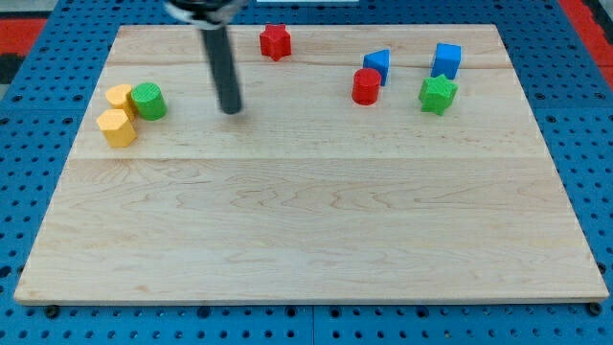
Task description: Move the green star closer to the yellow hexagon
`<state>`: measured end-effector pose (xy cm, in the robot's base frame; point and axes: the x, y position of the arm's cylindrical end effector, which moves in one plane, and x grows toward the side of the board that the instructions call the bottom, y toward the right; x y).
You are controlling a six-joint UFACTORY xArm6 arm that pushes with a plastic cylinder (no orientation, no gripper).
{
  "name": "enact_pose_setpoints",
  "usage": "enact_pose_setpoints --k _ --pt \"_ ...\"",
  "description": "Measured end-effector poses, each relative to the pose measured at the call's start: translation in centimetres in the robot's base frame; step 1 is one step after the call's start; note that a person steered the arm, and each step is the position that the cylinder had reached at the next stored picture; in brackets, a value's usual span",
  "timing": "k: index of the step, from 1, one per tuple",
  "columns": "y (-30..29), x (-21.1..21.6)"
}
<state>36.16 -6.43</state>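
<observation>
The green star (438,94) lies at the view's upper right on the wooden board (306,230). The yellow hexagon (117,127) lies at the view's far left, just below a second yellow block (121,98) and a green cylinder (148,101). My tip (231,110) rests on the board in the upper middle left, to the right of the green cylinder and far to the left of the green star. It touches no block.
A red star-like block (275,41) sits near the top edge. A red cylinder (366,86) and a blue block (377,64) stand left of the green star. A blue cube (446,59) is just above the green star.
</observation>
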Motion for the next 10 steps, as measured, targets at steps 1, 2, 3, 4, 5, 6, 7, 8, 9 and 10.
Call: enact_pose_setpoints --k 1,2,3,4,5,6,7,8,9,10 --pt "9.7 1.3" --pt "18.4 4.4" --pt "26.3 4.9" --pt "33.3 2.2" --pt "33.8 -1.7" --pt "31.6 -2.6" --pt "27.6 -2.6" --pt "25.0 -2.5" --pt "21.8 -1.8" --pt "18.7 -0.1"
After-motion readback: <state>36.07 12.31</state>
